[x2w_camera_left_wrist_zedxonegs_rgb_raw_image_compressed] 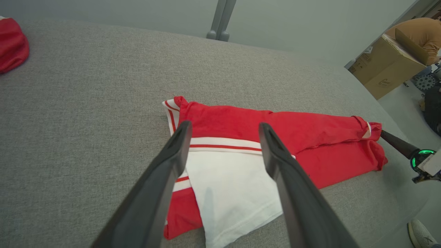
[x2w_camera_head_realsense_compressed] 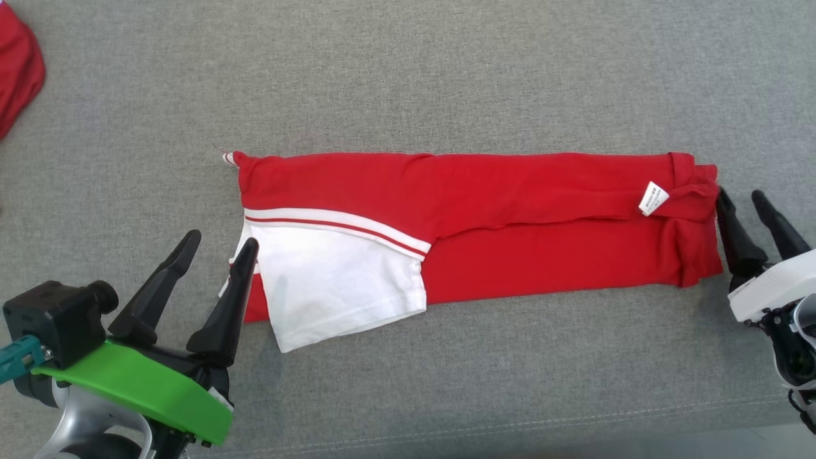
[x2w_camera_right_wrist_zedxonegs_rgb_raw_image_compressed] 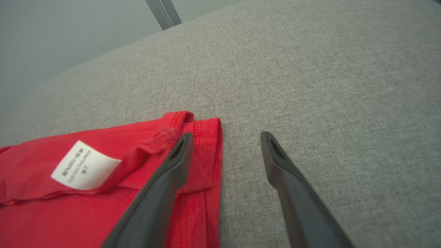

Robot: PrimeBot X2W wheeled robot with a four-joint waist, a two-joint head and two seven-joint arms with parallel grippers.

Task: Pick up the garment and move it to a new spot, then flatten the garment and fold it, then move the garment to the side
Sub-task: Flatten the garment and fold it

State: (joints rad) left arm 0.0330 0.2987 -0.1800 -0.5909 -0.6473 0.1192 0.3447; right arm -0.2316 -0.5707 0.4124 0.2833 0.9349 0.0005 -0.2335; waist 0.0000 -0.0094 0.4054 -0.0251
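Grey fabric surface (x2w_camera_head_realsense_compressed: 446, 76) bears the folded garment (x2w_camera_head_realsense_compressed: 510, 210). At its ends, left gripper (x2w_camera_head_realsense_compressed: 221, 239) and right gripper (x2w_camera_head_realsense_compressed: 739, 193) stand open. Beyond it, a cardboard box (x2w_camera_left_wrist_zedxonegs_rgb_raw_image_compressed: 386, 65).

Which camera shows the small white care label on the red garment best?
Right wrist view: the white care label is close, large, its print visible. Head view shows it small; left wrist view, just a white sliver.

Prob. a robotics lab or test rm, not a home: wide flat work surface covered w/ grey woven fabric (x2w_camera_left_wrist_zedxonegs_rgb_raw_image_compressed: 86, 103), plain pale grey wall (x2w_camera_left_wrist_zedxonegs_rgb_raw_image_compressed: 310, 24) behind it w/ a grey metal post (x2w_camera_left_wrist_zedxonegs_rgb_raw_image_compressed: 220, 19), brown cardboard shipping box (x2w_camera_left_wrist_zedxonegs_rgb_raw_image_compressed: 386, 69) on smooth pale floor (x2w_camera_left_wrist_zedxonegs_rgb_raw_image_compressed: 403, 110), person in tan top (x2w_camera_left_wrist_zedxonegs_rgb_raw_image_compressed: 420, 32) just beyond the box.
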